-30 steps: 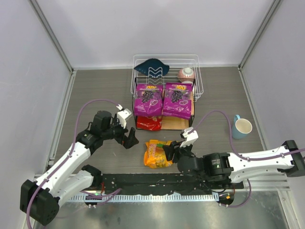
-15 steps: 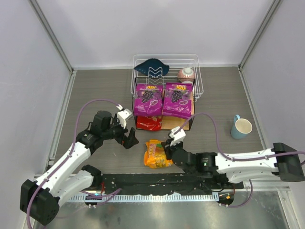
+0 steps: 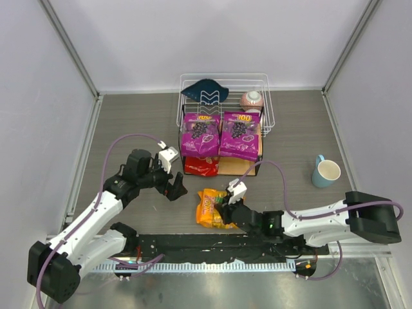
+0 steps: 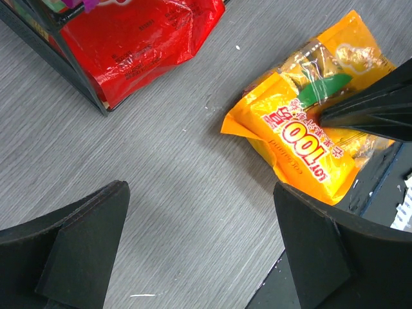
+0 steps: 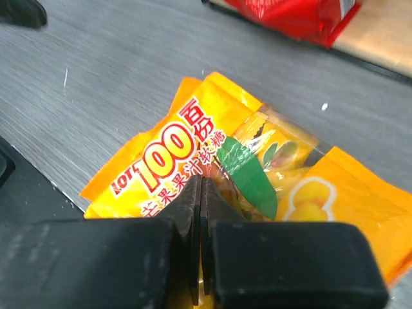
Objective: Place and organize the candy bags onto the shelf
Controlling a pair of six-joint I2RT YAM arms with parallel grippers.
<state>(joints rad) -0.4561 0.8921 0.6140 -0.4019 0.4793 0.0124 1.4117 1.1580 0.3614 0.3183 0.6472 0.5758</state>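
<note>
The orange-yellow glossy plastic candy bag (image 3: 207,209) lies flat just in front of the two-tier shelf of light wooden boards in a black metal frame (image 3: 235,166), its long axis slanted to the shelf's front edge. My right gripper (image 5: 201,183) sits directly over it, fingers pressed together with no plastic showing between them. The left gripper (image 4: 199,251) hangs spread wide off the shelf's left front corner, so right is nearer. A second ago the right gripper was higher above the bag; it has come down onto it. Bag and left arm haven't moved.
</note>
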